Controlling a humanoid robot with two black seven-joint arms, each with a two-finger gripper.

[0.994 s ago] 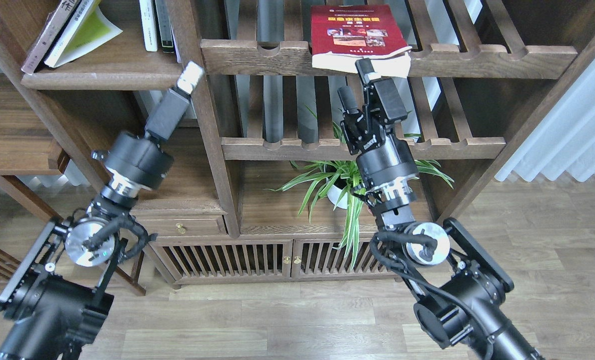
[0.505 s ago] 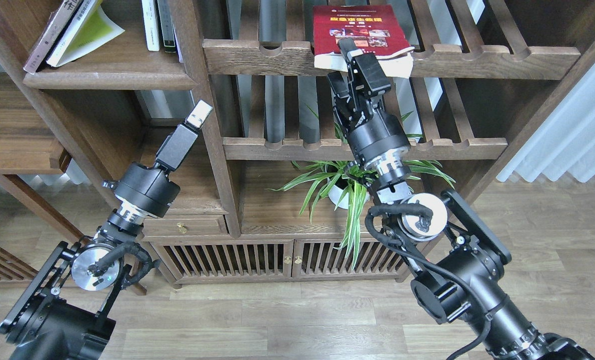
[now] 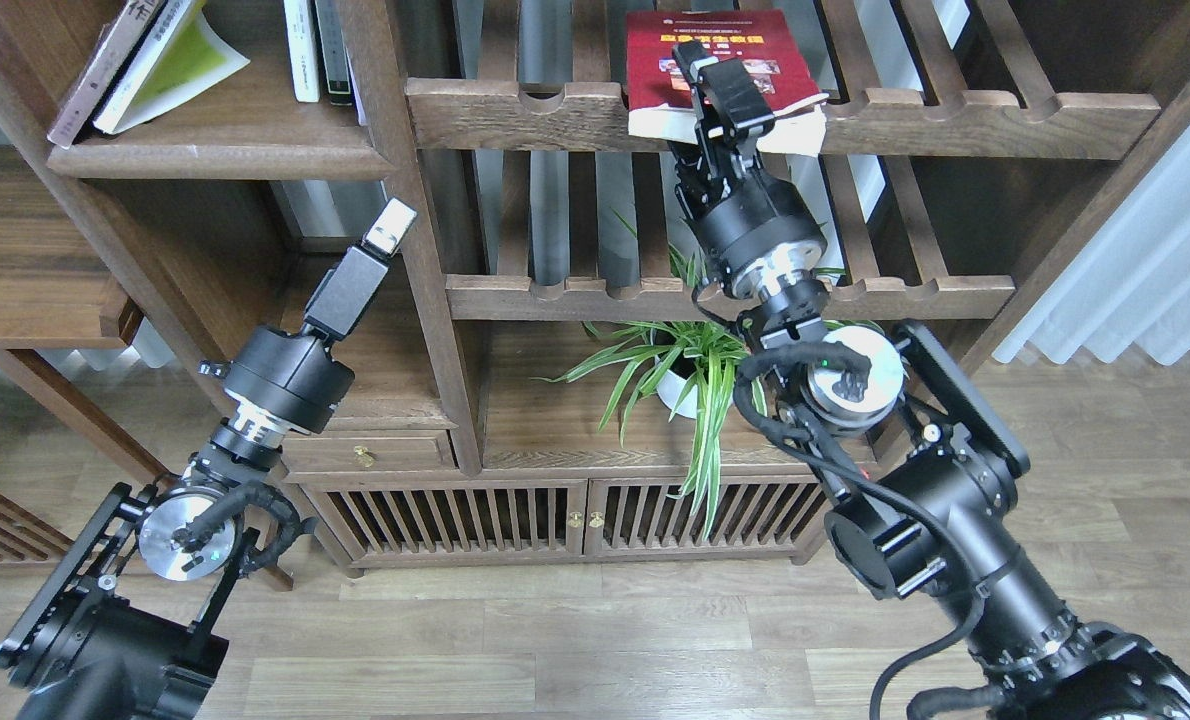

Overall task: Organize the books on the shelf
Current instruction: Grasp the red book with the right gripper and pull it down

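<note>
The red book (image 3: 745, 40) is seen lying flat on the upper slatted rack (image 3: 955, 105), its front edge overhanging the notched rail. Its near edge is straddled by the spread right gripper (image 3: 703, 78). The left gripper (image 3: 391, 226) is held lower, beside an upright post (image 3: 425, 260); whether it is spread cannot be told.

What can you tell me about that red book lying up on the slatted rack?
The red book is a thick paperback, with a yellow title line and small photos on its cover. It lies flat, cover up, on the slatted rack, its pale page edge overhanging the notched front rail. The right gripper is at that near edge, one of its fingers over the cover; whether it grips is unclear.
</note>
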